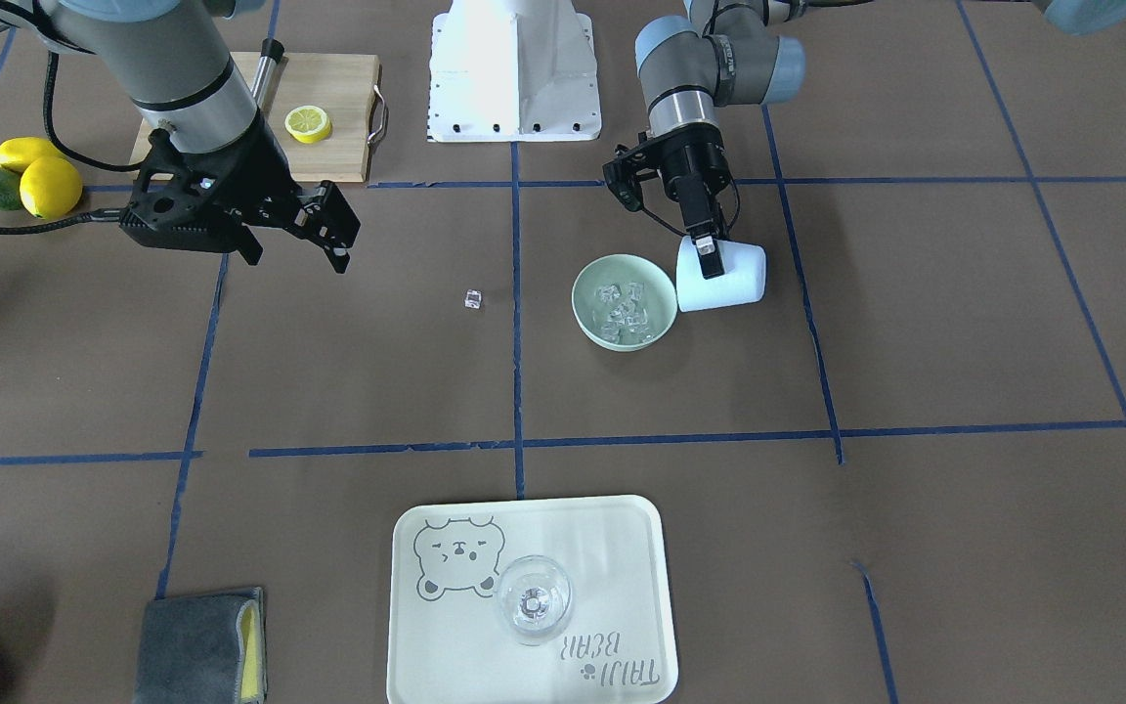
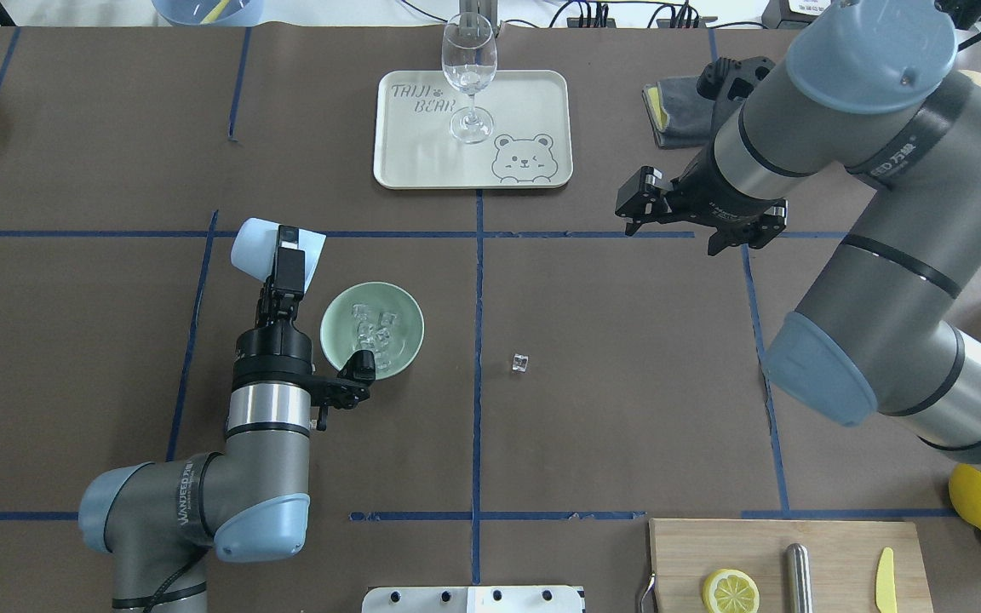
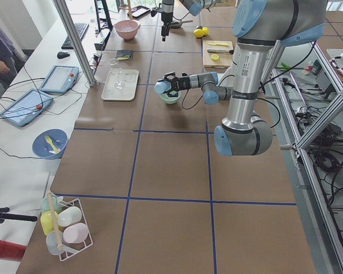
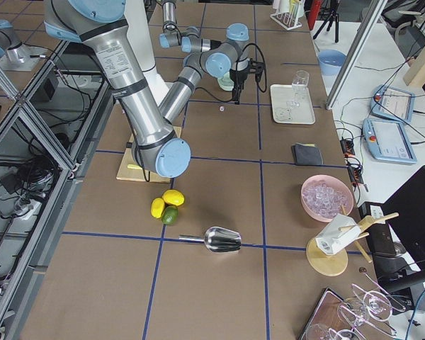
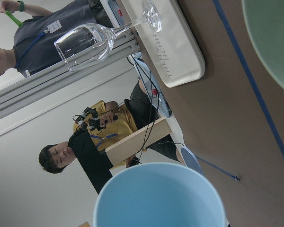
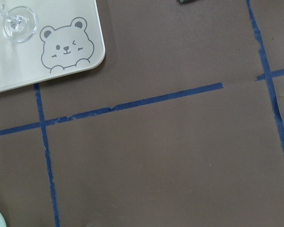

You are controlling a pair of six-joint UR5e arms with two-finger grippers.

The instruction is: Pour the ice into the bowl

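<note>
Blue cup (image 1: pixel 734 279), clamped in left jaws, tilted just beside bowl (image 1: pixel 590 278)'s rim; right jaws apart.

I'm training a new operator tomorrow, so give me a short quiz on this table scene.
1. True or false: all the ice lies in the bowl.
2. The left gripper holds: A a lemon, B the light blue cup, C a knife.
3. Fill in: the wine glass stands on the ____.
Key: 1 false, one cube lies on the table. 2 B. 3 tray.
</note>
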